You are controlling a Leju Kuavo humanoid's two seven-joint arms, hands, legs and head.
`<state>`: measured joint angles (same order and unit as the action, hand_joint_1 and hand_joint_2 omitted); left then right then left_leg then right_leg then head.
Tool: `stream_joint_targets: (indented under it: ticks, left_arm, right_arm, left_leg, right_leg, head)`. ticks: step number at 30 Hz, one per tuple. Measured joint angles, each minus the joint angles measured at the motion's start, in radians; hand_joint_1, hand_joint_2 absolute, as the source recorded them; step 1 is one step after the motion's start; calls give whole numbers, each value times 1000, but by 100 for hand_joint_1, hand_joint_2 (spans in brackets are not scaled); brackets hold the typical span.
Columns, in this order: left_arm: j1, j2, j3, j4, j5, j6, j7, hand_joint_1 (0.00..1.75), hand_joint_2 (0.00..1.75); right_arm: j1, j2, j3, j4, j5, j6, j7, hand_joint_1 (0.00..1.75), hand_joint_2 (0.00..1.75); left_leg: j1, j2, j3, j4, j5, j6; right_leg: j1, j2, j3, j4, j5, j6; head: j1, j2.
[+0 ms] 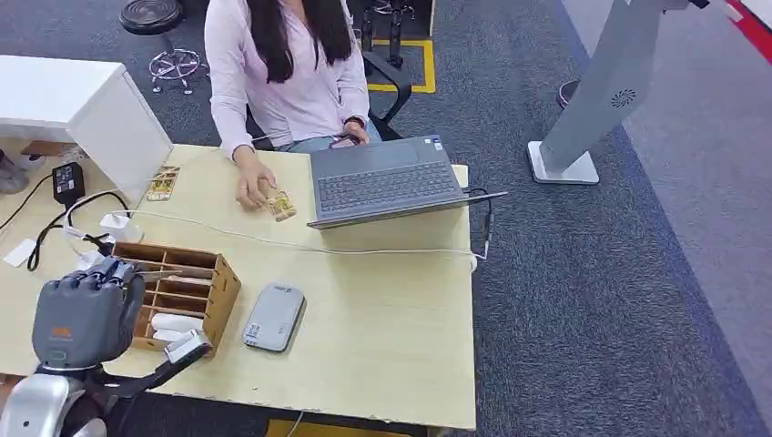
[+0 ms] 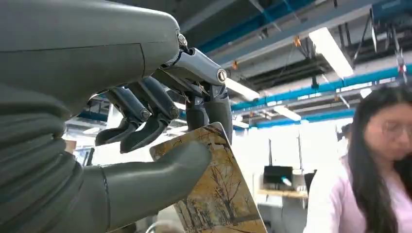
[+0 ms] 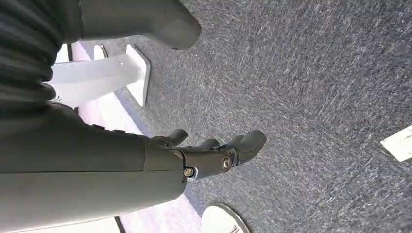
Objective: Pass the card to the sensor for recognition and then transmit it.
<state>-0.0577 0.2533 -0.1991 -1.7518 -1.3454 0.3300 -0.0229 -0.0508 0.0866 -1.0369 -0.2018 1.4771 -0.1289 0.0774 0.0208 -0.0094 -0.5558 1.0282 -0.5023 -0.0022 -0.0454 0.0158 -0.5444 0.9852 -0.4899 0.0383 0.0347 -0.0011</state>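
Note:
My left hand is raised over the table's near left corner, beside a wooden sorting box. Close up, its thumb and fingers pinch a card printed with yellow trees. The grey flat sensor lies on the table just right of the box. My right hand hangs over grey carpet, fingers apart and holding nothing. Across the table a person rests a hand on another card.
An open laptop stands at the table's far side, with a white cable running across the middle. A third card lies far left near a white cabinet. A grey stand is on the carpet to the right.

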Motion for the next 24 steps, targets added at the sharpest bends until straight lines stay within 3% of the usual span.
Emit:
stream_joint_targets:
  ticks: [4,9,21,24]
  left_arm:
    - [-64,4,-6,-4,1,-5,3,175,175]
    - [-232,1,-6,90,-5,14,0,175,175]
    - [-295,-9,-7,157,-20,34,4,175,175]
    - [-371,-12,-7,233,-39,76,-9,175,175]
  right_arm:
    - [-1,0,0,0,18,5,0,0,175]
    - [-12,0,0,0,32,16,-6,0,175]
    - [-12,0,0,0,36,17,-10,0,175]
    - [-14,-4,7,0,41,27,-18,0,175]
  left_leg:
    - [0,-1,0,1,1,0]
    - [0,0,1,1,2,0]
    - [0,0,0,1,2,0]
    - [0,0,0,1,3,-1]
  right_leg:
    - [0,-1,-1,0,0,0]
    - [0,0,0,0,3,0]
    - [0,1,-2,0,2,0]
    - [0,0,-2,0,3,0]
  head:
    - [0,0]
    - [0,0]
    - [0,0]
    - [0,0]
